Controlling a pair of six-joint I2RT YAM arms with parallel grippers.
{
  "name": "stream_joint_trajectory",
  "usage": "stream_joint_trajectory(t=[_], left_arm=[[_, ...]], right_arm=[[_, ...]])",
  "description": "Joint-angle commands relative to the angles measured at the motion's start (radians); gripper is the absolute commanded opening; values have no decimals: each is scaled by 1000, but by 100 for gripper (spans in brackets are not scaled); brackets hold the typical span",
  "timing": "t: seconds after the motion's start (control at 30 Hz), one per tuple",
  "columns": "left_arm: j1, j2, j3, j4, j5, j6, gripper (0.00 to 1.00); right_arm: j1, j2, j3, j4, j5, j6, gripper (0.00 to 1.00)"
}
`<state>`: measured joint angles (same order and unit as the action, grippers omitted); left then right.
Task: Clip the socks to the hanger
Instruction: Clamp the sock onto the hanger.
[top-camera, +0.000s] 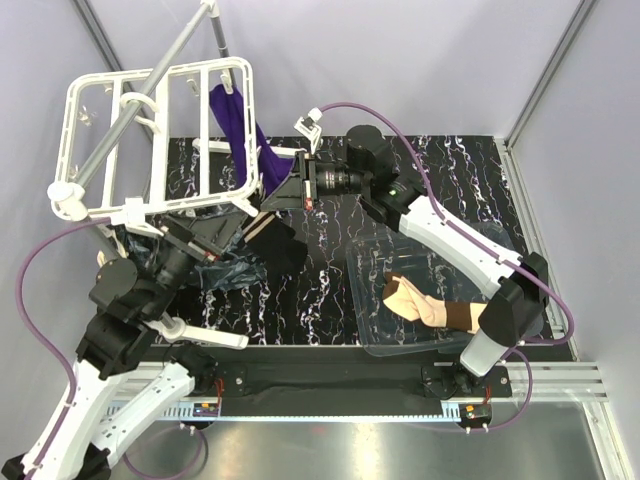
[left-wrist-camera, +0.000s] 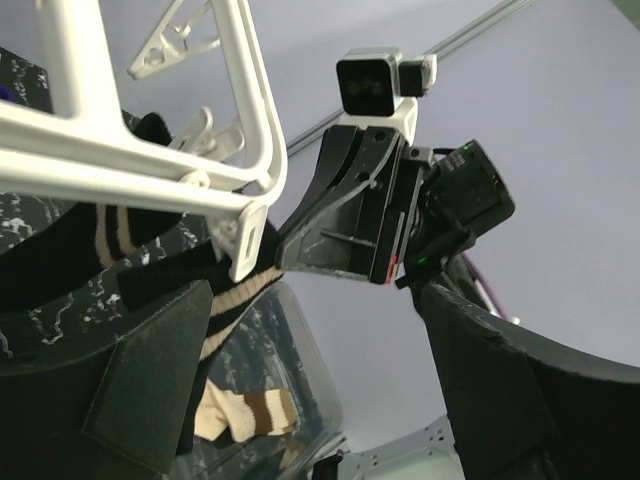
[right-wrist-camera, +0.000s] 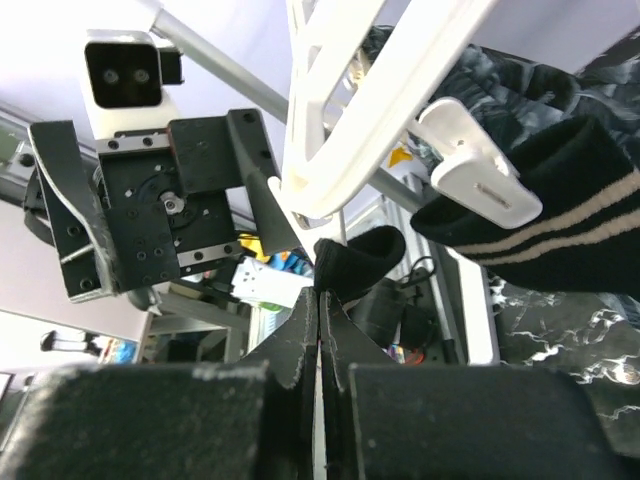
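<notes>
Left pincer (left-wrist-camera: 330, 385) released, spread wide below the hanger (left-wrist-camera: 100, 150) corner; right pincer (right-wrist-camera: 318, 300) clenched on the black sock (right-wrist-camera: 540, 200), which hangs from a clip (right-wrist-camera: 480, 172)

Top view looks down from behind; both close wrist views share the hanger (left-wrist-camera: 120, 150).

Light in the top view is bright and even from above. Shadows on the table (top-camera: 320, 295) are soft, and the white hanger (top-camera: 70, 198) at upper left nearly washes out. Both wrist views are backlit by pale wall (left-wrist-camera: 560, 90). The left fingers (left-wrist-camera: 520, 400) and right fingers (right-wrist-camera: 200, 420) along the bottom edges are dark, blurred masses. The clip (right-wrist-camera: 480, 170) at upper right glares slightly.
</notes>
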<state>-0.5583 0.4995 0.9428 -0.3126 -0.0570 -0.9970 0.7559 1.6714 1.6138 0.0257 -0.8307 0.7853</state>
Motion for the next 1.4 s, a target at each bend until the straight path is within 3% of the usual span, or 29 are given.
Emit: stream_joint_trajectory(t=[0.0,0.17,0.3,0.53,0.73,1.0,1.23,1.37], left_arm=[[-2,-32,-19,-37,38,59,86],[-3,-68,36,-167,59,168,81],[-2,-104,91,-270,-113,297,79],[-3,-44,185,-355,-247,451,80],[-2,23,195,-321,-287,419,80],[-2,103,180,-234,-426,414,81],[-2,131,169,-148,-504,521,81],[-2,143,169,-125,-537,537,81]], right_arm=[[3,1,64,-59,59,-95,0],[-32,-7,55,-73,94,-123,0],[-79,-21,43,-60,84,-120,0],[-179,8,99,-82,16,-118,0],[-253,92,199,-109,-45,-147,0],[-260,162,259,-75,-65,-126,0],[-260,134,228,-125,-1,-187,6],[-262,126,222,-167,21,-202,17]])
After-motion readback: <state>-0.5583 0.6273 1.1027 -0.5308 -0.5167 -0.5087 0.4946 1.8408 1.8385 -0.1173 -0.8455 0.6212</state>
